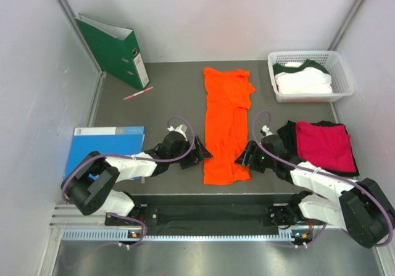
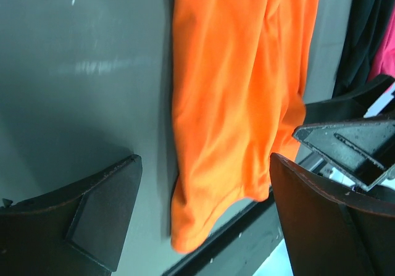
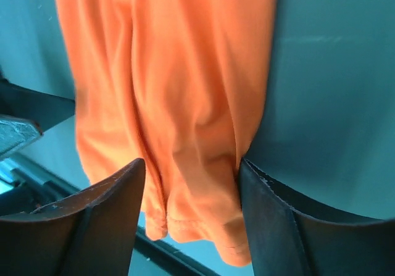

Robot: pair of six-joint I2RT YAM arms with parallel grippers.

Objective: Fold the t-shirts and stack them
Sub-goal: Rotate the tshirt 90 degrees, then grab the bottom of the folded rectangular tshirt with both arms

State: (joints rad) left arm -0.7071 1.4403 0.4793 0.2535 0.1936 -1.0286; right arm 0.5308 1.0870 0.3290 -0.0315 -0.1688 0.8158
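The orange t-shirt (image 1: 227, 125) is folded lengthwise only (a white one (image 1: 302, 81) is left in the basket (image 1: 302, 54)); the left claw (image 2: 203, 165) and right claw (image 3: 191, 168) are spread apart at its hem.

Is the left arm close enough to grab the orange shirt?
Probably yes: the left gripper sits open right beside the orange t-shirt, at its near edge, with nothing between them.

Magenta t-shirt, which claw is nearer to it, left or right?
Right. The right claw sits at the right edge of the orange t-shirt, on the side toward the magenta t-shirt. The left claw is across the orange t-shirt, at its left edge, farther away.
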